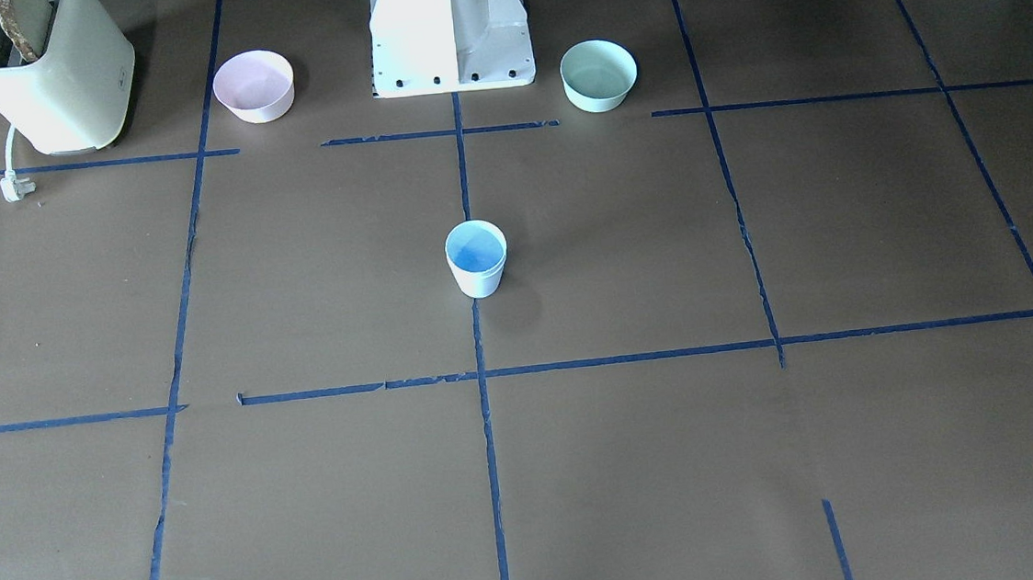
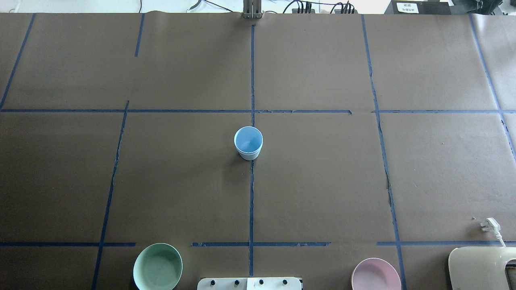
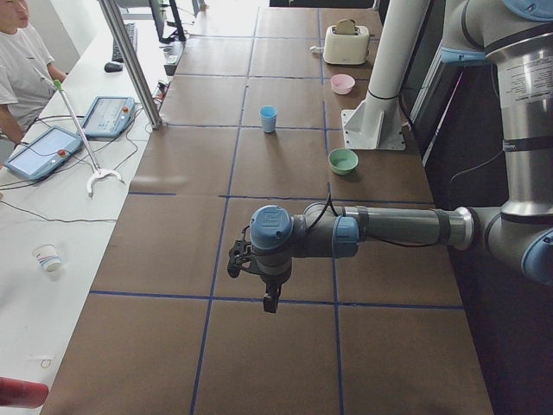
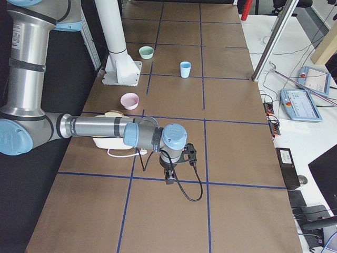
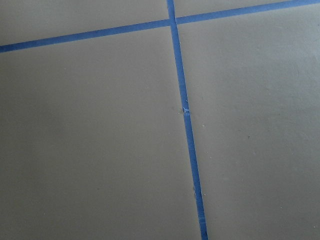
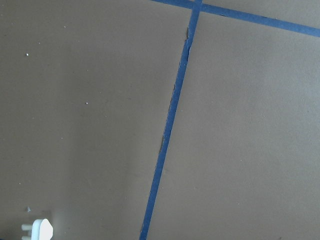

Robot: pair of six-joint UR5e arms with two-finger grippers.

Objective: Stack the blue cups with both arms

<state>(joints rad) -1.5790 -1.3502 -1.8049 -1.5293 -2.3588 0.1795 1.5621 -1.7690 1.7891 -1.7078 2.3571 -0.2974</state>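
Observation:
One pale-blue cup point(image 1: 476, 258) with a brighter blue inside stands upright on the centre tape line, also seen from overhead point(image 2: 248, 143) and in the side views point(image 3: 269, 118) point(image 4: 185, 69). No second separate blue cup shows, and I cannot tell whether one sits inside it. The left gripper point(image 3: 271, 303) hangs over the table far from the cup, seen only in the exterior left view. The right gripper point(image 4: 169, 176) hangs likewise at the other end, seen only in the exterior right view. I cannot tell whether either is open or shut. Both wrist views show brown paper and tape, and the right one also a white plug.
A pink bowl point(image 1: 253, 86) and a mint-green bowl point(image 1: 598, 74) flank the white robot base point(image 1: 450, 28). A cream toaster point(image 1: 48, 73) with its white plug point(image 1: 13, 187) stands at the robot's right. An operator point(image 3: 17, 60) sits beside the table.

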